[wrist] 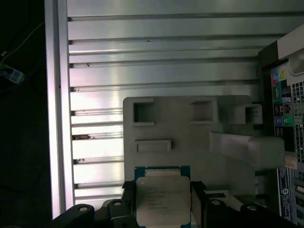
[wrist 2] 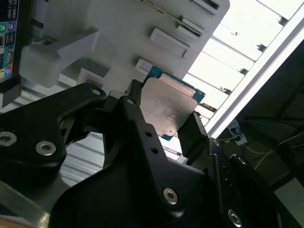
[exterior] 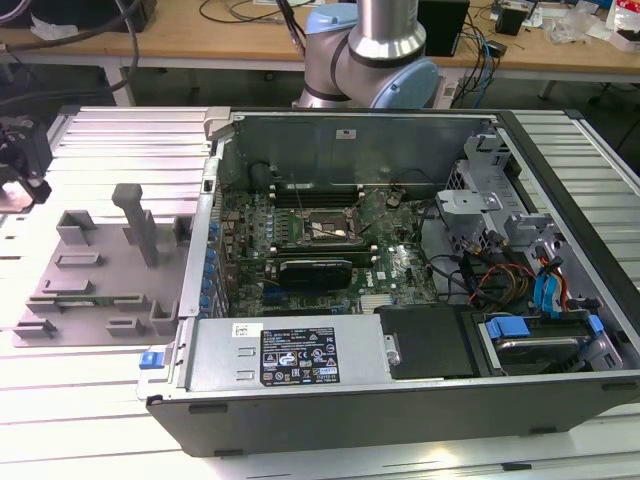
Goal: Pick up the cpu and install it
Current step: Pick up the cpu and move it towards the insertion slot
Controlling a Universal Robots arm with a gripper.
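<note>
My gripper [wrist: 163, 205] is clamped on the cpu [wrist: 163, 197], one black finger [wrist 2: 135, 102] against each of two opposite edges, silver lid facing the first wrist camera and the green rim showing around it. In both wrist views the chip sits between the fingers with the grey fixture plate [wrist: 190, 137] behind it. In the exterior view I see the gripper at the far left, over the ribbed aluminium table [exterior: 130, 130] just beyond the fixture, well apart from the open computer case [exterior: 560, 200] and its motherboard socket [exterior: 325, 228].
</note>
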